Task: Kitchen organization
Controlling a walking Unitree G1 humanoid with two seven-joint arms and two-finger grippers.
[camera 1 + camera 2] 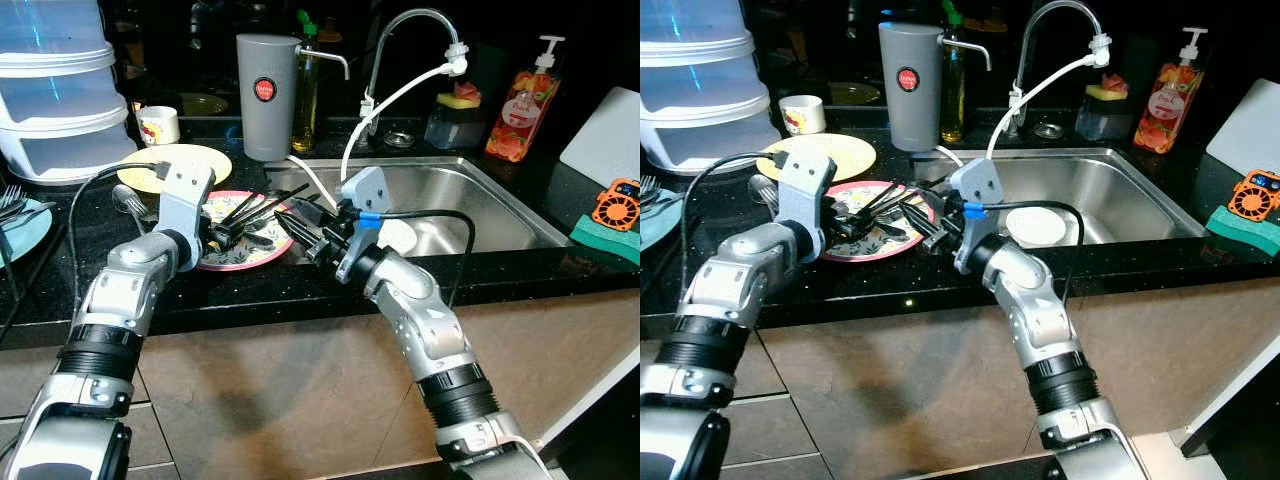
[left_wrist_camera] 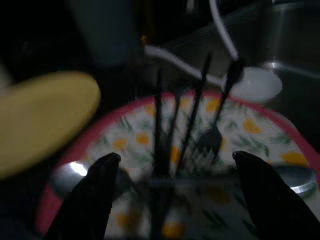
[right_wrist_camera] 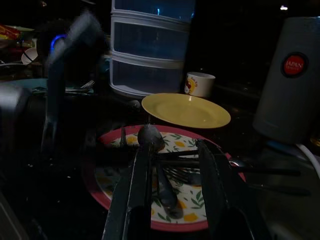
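over floral plate (image 1: 240,245), both pincers open.

I see a glossy, speckled black stone-like counter (image 1: 250,290), a brushed steel sink (image 1: 480,200), a shiny chrome tap (image 1: 400,40), a glazed floral plate (image 1: 880,245) holding matt black cutlery (image 1: 885,205), and translucent plastic tubs (image 1: 55,90).

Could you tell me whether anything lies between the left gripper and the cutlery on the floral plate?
Nothing visible does. The left gripper is open just over the floral plate, with the black cutlery directly ahead between its fingers. The right gripper, also open, points at the same plate from the sink side.
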